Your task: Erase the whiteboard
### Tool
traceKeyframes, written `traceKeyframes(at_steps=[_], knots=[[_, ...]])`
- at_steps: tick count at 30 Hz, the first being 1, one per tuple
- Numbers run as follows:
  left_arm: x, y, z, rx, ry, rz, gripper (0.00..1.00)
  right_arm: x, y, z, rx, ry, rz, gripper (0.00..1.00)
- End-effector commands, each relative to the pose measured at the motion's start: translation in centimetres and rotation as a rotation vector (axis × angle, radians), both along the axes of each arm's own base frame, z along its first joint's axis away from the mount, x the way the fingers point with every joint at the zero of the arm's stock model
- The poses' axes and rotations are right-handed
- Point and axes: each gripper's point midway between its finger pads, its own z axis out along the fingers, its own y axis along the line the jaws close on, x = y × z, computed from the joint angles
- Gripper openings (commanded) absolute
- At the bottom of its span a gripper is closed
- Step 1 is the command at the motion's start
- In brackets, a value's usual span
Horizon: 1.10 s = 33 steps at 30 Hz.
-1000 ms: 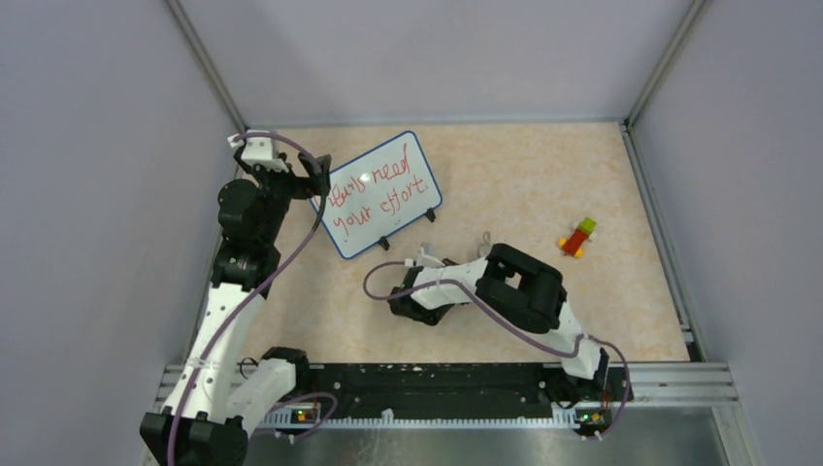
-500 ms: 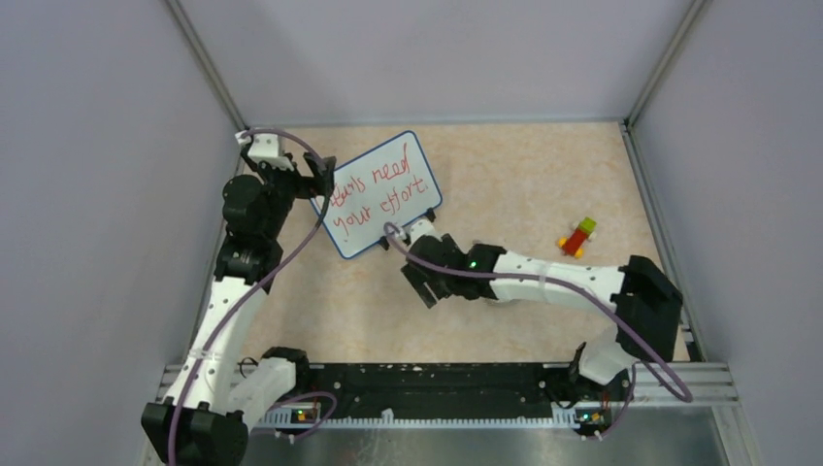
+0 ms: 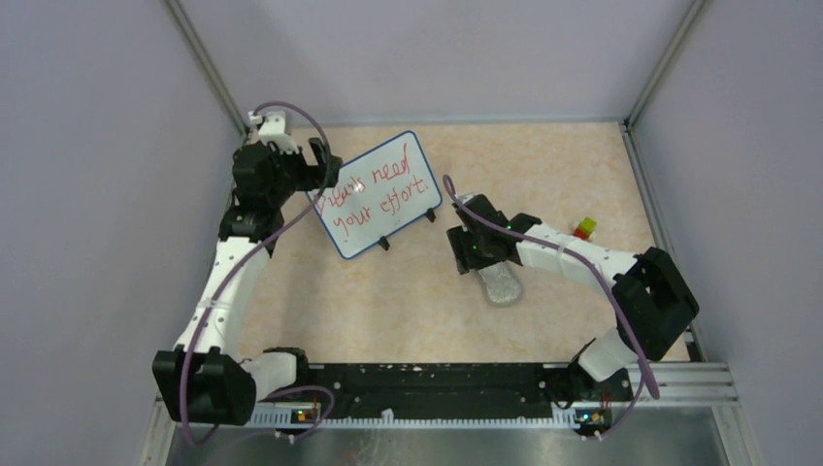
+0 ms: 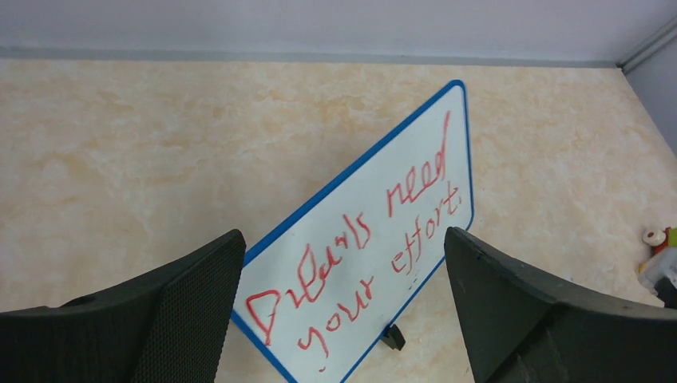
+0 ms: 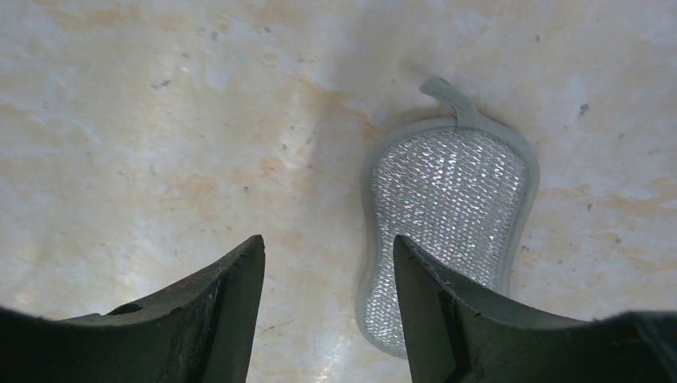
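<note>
- Bench (image 3: pixel 543 165): beige, marbled surface with faint specks and scuffs in the close view.
- Pad (image 3: pixel 502 283): grey, elongated with a pinched waist, a glittery mesh face and a small loop tab at one end (image 5: pixel 447 223). It lies flat on the bench, right of middle.
- Toy (image 3: pixel 583 229): small block piece in red, yellow and green, only partly visible near the bench's right edge, well apart from the pad.
- Walls (image 3: pixel 437 58): plain pale grey panels enclosing the bench on three sides.

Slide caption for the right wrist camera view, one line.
Right gripper open over the beige table, grey mesh eraser pad lying flat, partly hidden by one finger.
</note>
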Motion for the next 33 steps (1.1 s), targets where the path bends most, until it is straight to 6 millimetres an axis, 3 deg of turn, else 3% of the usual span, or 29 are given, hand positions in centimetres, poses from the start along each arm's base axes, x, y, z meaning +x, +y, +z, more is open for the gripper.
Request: traceKeyframes(at_steps=[1,7,12,15,18,24,29,33], knots=[[0.0,3.5,-1.3,-0.134,0.127,0.050,0.99,0.5,-2.9,-0.4,-0.111,-0.055,-0.030,0.60],[-1.0,5.8,-3.8,-0.202,0.154,0.084,0.99,1.2,-4.3,-0.9,-0.134,-0.072,-0.099,0.60],[-1.6,5.9,-6.3,-0.228,0.195,0.063,0.99,1.5,-4.6,-1.6,-0.126,-0.083,-0.118,0.60],[-1.6,6.0,-7.2,-0.213,0.204,0.061,0.93,1.8,-4.7,-2.2,-0.131,-0.090,-0.126,0.56],[-1.7,6.1,-7.3,-0.200,0.198,0.063,0.90,2.1,-4.3,-2.4,-0.118,-0.097,-0.115,0.48],[-1.5,5.8,-7.8,-0.197,0.205,0.041,0.88,3.2,-3.7,-2.7,-0.110,-0.124,-0.131,0.52],[-1.3,5.5,-8.3,-0.208,0.222,0.020,0.88,4.1,-3.1,-4.8,-0.141,-0.106,-0.135,0.51],[-1.2,4.8,-8.6,-0.233,0.235,-0.014,0.87,4.4,-2.8,-6.3,-0.158,-0.086,-0.147,0.39]])
